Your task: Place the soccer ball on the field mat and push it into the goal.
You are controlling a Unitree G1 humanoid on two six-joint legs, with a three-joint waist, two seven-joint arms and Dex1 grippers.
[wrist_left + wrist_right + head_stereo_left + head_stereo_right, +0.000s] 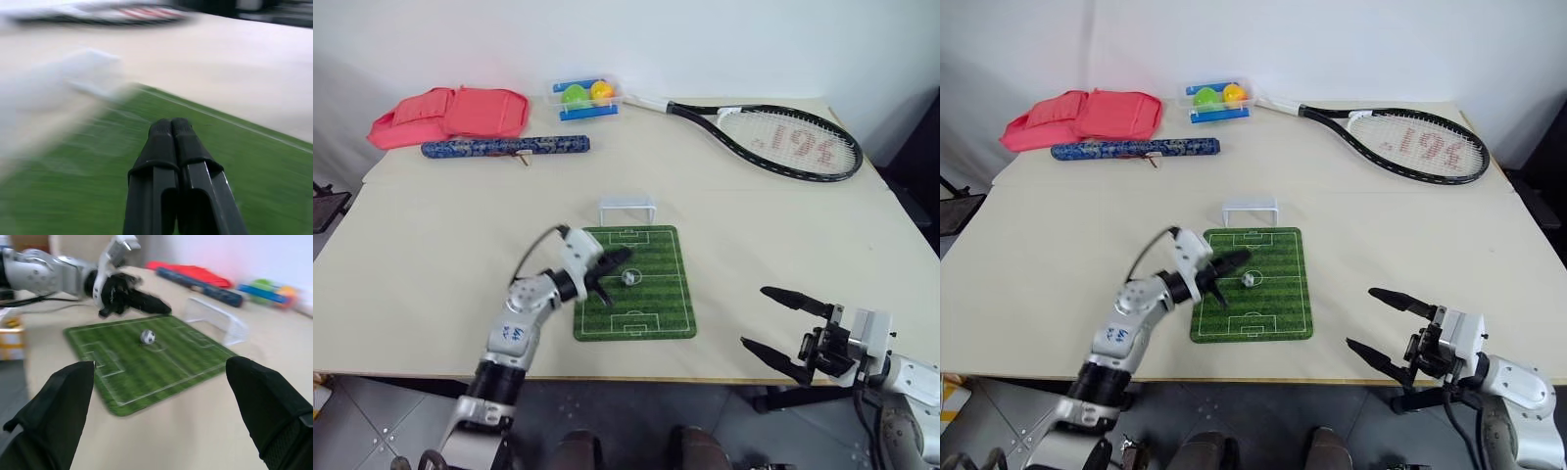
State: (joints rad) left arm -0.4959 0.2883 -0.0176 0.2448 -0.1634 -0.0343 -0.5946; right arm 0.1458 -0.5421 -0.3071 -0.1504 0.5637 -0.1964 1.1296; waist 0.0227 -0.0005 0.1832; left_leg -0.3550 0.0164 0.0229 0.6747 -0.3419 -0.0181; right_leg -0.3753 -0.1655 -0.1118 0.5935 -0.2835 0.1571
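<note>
The soccer ball (pixel 629 277) rests near the centre of the field mat (pixel 658 318), short of the goal (pixel 626 209) at its far end — the left gripper (pixel 623 258), its 2 fingers pressed together, reaches over the mat just beside the ball, while the right gripper (pixel 777 324) hangs spread wide, empty, off the mat.

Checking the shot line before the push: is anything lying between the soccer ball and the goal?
Nothing visible. The soccer ball sits near the middle of the field mat, with bare striped mat between it and the goal at the mat's far edge.
</note>
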